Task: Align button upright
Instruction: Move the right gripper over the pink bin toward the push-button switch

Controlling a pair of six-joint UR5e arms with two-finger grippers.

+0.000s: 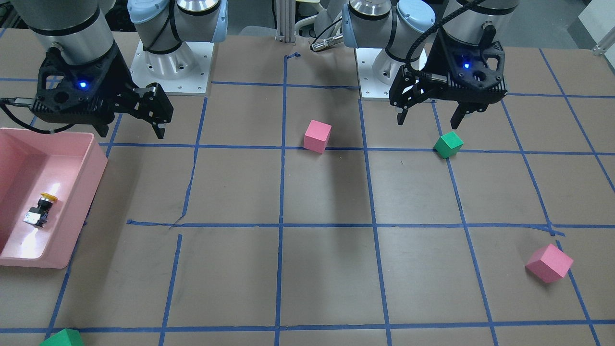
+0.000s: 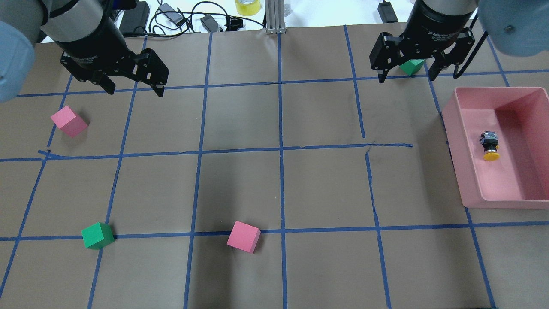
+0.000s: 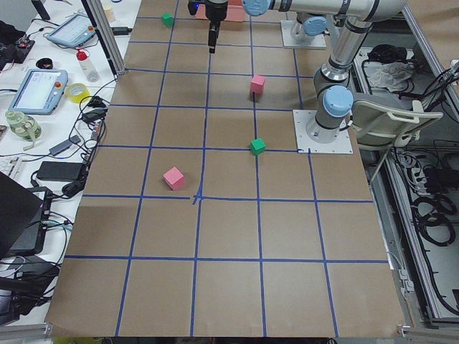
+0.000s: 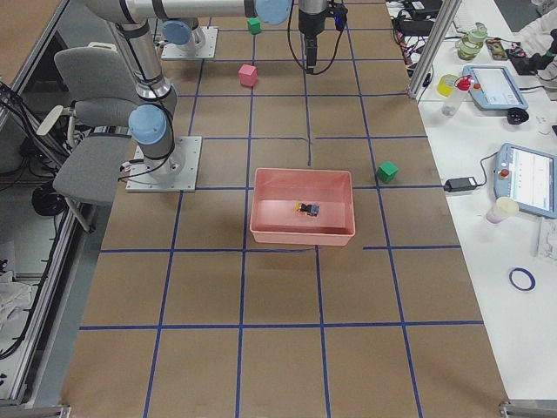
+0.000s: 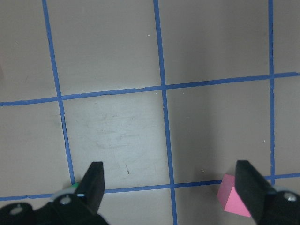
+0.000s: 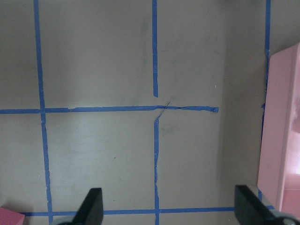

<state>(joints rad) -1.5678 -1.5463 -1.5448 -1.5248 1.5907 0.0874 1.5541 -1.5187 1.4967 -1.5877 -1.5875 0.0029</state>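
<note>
Sideways, button (image 2: 490,146) in bin (image 2: 461,163) — right claw (image 2: 405,78) apart

Front-facing view: the pink bin (image 1: 98,163) is cut off by the left edge and the first green cube (image 1: 62,338) by the bottom edge, only its top being seen; in the overhead view this cube is partly hidden behind the right tool (image 2: 405,79). Left wrist view: the second green cube (image 5: 72,186) is almost wholly covered by one finger of the left tool (image 5: 168,164), and a pink cube (image 5: 229,199) is partly covered by the other. Right wrist view: the pink bin is cropped at the right edge and the same pink cube (image 6: 9,216) at the lower left corner; in the exterior right view the button (image 4: 306,209) is noted as too small for its pose to be told.
</note>
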